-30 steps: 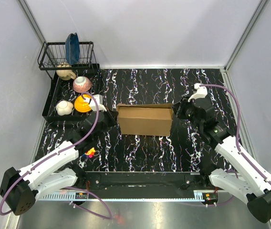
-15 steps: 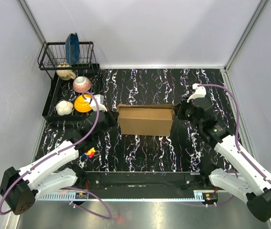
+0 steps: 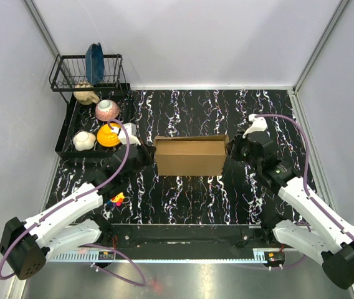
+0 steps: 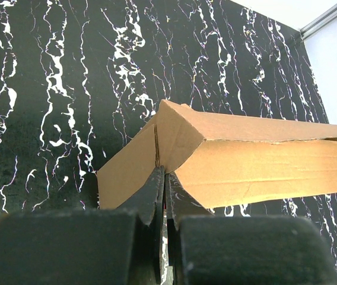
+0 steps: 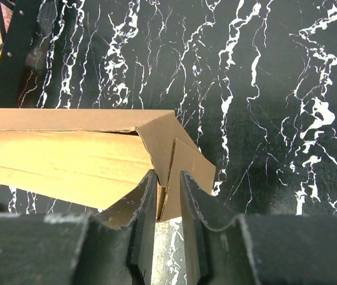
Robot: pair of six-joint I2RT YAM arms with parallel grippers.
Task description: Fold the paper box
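The paper box is brown cardboard, folded into a long low shape at the table's middle. My left gripper is at its left end. In the left wrist view the jaws are closed to a thin slit at the crease of the box's end flap. My right gripper is at the box's right end. In the right wrist view its jaws are narrowed around the folded end flaps of the box, with cardboard edges between the fingers.
A black dish tray at the left holds a pink bowl, an orange bowl and a white bowl. A wire rack with a blue plate stands behind. A small colourful toy lies by the left arm.
My right gripper has moved slightly down with the box's right end flap, which now stands a little raised. The left gripper has not moved.
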